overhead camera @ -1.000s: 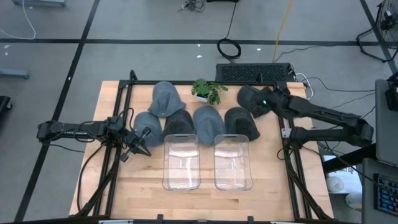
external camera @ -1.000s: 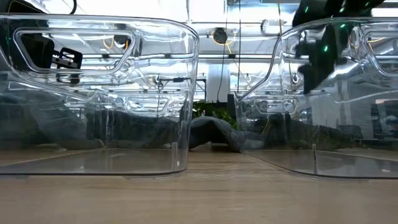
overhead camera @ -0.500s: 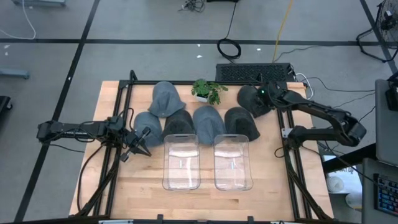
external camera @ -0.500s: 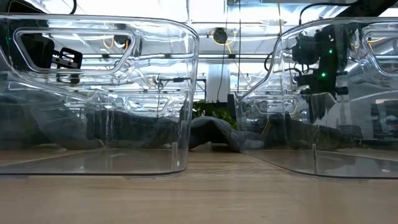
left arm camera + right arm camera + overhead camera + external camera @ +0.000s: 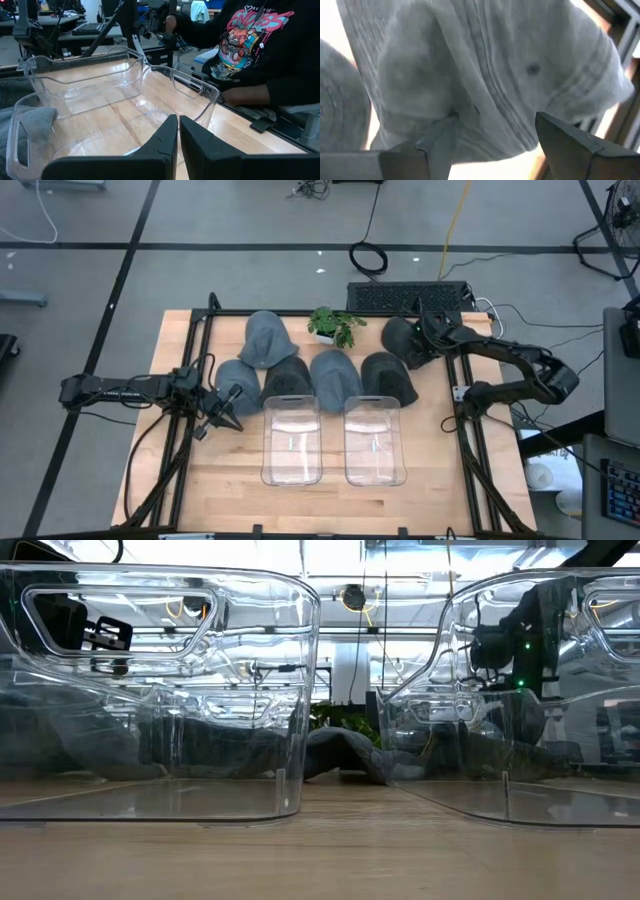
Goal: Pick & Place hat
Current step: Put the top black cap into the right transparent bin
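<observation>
Several grey and dark hats lie in a row at the far half of the table. The far-right one is a dark hat [image 5: 400,338], crown up on the wood. My right gripper [image 5: 422,345] is over it, pointing down, open; in the right wrist view its fingers straddle the crown [image 5: 485,65], gripper [image 5: 495,120]. Through the bin wall the low view shows it too [image 5: 515,640]. My left gripper [image 5: 228,412] waits at the table's left, shut [image 5: 177,122], beside a light grey hat [image 5: 237,377]. My right gripper comes at the dark hat from above, pointing down, fingers spread. One fingertip [image 5: 449,122] meets the cloth at a crease low on the crown [image 5: 462,107]. The other fingertip [image 5: 555,130] stands over the brim's edge; whether it touches I cannot tell. The hat lies on the table.
Two clear plastic bins [image 5: 291,438] [image 5: 375,438] stand side by side near the table's middle. A small green plant [image 5: 335,325] sits at the far edge. A black frame rail [image 5: 462,390] runs along the right side. A person in a black printed shirt [image 5: 260,45] stands at the table's near side.
My right arm has folded in, its elbow rising, and the gripper has tipped to point down and come lower onto the far-right dark hat. The hats and bins have stayed in place.
</observation>
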Action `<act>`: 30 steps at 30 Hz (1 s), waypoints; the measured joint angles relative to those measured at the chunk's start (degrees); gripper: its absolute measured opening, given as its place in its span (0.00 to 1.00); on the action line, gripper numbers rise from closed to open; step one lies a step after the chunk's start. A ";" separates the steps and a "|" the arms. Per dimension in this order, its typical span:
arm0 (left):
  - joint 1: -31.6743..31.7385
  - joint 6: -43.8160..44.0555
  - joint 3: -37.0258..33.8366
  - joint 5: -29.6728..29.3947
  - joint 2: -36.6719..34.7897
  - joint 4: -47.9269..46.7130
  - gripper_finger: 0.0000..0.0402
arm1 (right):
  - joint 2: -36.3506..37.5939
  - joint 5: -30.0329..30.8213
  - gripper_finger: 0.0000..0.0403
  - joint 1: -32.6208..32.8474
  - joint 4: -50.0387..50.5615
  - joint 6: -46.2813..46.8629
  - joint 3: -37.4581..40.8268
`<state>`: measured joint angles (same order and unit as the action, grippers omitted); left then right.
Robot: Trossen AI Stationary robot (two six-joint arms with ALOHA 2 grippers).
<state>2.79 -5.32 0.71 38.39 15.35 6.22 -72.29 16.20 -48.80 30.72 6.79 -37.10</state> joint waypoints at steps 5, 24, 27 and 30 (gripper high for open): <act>0.00 0.00 0.00 -0.02 0.00 0.00 0.06 | -3.61 -0.01 0.62 0.00 -1.81 -0.16 -0.02; 0.01 0.00 0.00 0.00 0.00 0.00 0.06 | -6.82 0.03 0.30 0.04 -2.78 -1.54 -0.02; 0.00 0.00 0.00 0.00 0.02 0.00 0.06 | -6.82 0.05 0.11 0.04 -2.71 -2.39 -0.02; 0.00 0.00 0.00 0.00 0.02 0.00 0.06 | -6.82 0.07 0.03 0.04 -3.01 -3.64 -0.02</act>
<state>2.79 -5.32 0.71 38.39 15.38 6.22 -79.11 16.27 -48.75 27.71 3.16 -37.12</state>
